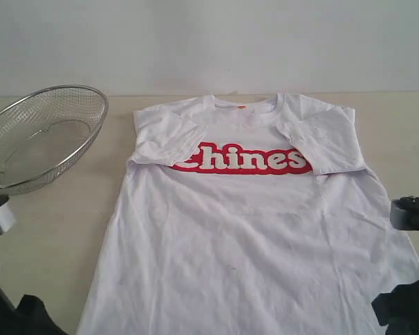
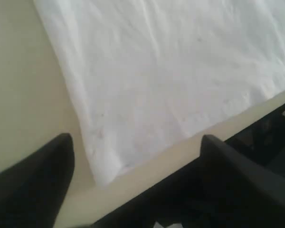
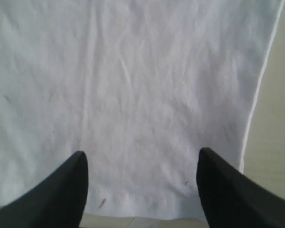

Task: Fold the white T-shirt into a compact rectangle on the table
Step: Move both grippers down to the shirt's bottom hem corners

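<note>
Now, with both sleeves already tucked in over the chest, I hold my left gripper (image 2: 136,140) and right gripper (image 3: 142,153) over the near hem of the white T-shirt (image 1: 244,230), each with its jaws spread wide and empty. To fold cleanly, I should pinch both hem corners evenly and lift them together toward the collar. The shirt lies flat and faintly creased on the table (image 1: 56,230), red lettered band facing up, orange tag at the neck.

t-shirt (image 1: 251,237) flat on table (image 1: 63,223) (basket (image 1: 42,136) at its left)
</note>
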Tool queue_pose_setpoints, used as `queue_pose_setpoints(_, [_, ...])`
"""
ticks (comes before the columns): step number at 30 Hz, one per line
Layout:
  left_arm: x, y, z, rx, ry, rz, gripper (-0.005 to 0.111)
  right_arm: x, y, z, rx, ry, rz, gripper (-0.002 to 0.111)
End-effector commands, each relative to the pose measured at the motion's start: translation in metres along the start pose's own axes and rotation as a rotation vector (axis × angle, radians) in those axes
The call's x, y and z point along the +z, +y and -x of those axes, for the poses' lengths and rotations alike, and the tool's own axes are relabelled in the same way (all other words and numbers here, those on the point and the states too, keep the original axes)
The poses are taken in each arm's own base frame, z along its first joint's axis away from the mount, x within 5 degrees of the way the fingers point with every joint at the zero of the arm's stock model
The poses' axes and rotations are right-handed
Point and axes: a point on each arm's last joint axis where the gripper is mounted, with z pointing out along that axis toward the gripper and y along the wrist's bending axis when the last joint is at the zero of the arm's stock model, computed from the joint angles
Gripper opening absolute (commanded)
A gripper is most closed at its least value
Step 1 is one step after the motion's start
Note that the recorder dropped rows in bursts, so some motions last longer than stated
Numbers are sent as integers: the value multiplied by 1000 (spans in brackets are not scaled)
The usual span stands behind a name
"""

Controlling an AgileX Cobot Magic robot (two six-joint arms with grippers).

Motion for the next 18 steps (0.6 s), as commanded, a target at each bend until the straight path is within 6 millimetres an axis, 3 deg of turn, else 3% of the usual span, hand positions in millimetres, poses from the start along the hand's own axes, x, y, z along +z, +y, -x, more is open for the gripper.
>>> queue_pose_setpoints(1, [12,7,-7,-85,93,31,69,-4,1,-1,42,42,0,58])
queue_pose_setpoints(8, [47,26,-4,-180,294,90,69,-6,-4,-5,141,96,-58,58])
queue_pose_setpoints(18, [57,32,-1,-182,301,100,69,4,-12,-8,116,246,-167,63])
